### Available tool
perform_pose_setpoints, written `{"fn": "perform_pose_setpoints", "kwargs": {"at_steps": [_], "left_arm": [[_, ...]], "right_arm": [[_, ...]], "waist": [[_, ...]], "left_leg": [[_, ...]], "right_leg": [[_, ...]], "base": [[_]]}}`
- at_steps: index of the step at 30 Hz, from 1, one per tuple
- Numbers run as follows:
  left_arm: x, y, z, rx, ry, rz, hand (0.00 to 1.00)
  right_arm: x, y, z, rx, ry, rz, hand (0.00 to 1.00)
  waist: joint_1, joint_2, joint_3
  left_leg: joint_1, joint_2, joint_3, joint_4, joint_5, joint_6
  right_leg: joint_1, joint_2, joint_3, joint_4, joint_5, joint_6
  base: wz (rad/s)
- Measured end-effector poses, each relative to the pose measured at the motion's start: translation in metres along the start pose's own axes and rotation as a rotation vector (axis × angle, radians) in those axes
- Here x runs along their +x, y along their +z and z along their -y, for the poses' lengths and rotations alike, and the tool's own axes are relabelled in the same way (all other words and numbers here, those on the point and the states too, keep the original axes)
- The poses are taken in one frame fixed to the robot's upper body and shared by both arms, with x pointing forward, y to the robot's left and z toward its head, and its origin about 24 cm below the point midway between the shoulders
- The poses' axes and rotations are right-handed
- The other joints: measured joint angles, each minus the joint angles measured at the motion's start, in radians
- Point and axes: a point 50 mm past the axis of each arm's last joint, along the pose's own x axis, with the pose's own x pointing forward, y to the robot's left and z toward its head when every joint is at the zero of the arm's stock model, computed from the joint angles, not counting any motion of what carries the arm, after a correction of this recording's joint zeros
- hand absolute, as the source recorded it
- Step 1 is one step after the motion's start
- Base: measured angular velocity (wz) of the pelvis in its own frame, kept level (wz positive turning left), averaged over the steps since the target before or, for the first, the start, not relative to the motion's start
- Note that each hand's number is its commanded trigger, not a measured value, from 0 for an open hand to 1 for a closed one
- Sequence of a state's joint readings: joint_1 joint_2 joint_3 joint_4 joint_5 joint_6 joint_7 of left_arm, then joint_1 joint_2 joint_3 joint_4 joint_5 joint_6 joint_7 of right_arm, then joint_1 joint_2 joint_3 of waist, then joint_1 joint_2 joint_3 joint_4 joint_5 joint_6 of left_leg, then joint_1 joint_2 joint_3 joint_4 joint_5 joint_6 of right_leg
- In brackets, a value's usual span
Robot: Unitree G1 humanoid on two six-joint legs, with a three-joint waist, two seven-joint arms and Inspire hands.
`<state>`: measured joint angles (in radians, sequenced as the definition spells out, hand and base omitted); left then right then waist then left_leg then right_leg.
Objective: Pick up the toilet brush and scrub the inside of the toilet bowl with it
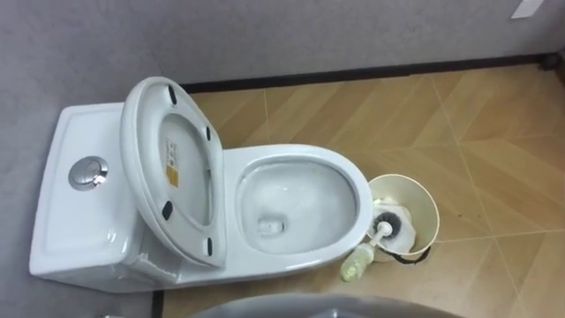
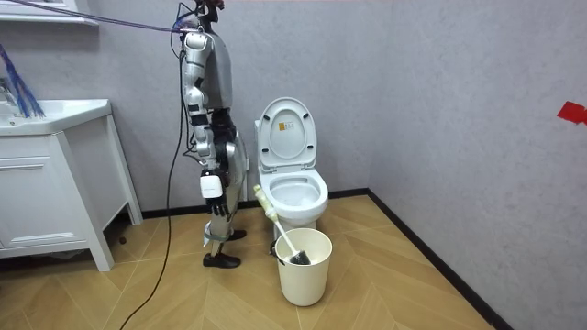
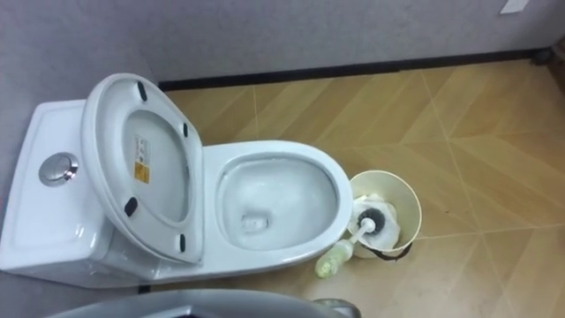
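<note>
Toilet (image 1: 66,212), white ceramic, lid (image 1: 177,168) raised to expose bowl (image 1: 309,181) | black-bristled white brush (image 1: 378,237) stowed head-down in cream round bucket (image 1: 430,212) right of bowl | right hand (image 2: 211,187) hanging, grasp unreadable

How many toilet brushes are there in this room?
1. The toilet brush stands head down in the cream bin beside the toilet, handle leaning over the rim. None seems hidden.
</note>
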<state>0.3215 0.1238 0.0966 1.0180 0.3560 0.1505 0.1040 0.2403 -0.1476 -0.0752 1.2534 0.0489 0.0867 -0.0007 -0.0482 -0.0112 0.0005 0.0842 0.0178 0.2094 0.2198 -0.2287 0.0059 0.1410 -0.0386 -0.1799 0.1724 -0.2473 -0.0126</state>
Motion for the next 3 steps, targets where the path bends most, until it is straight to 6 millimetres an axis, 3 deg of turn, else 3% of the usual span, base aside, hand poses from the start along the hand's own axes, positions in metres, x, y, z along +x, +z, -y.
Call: {"fn": "perform_pose_setpoints", "kwargs": {"at_steps": [3], "left_arm": [[0.0,0.0,0.0003,0.002,-0.005,-0.003,0.0]], "right_arm": [[-0.0001,-0.0076,-0.0014,-0.074,0.021,-0.056,0.0]], "waist": [[0.001,0.0,0.0]], "left_leg": [[0.002,0.0,-0.003,0.0,0.0,0.0]], "right_leg": [[0.002,0.0,-0.002,0.0,0.0,0.0]], "base": [[0.01]]}}
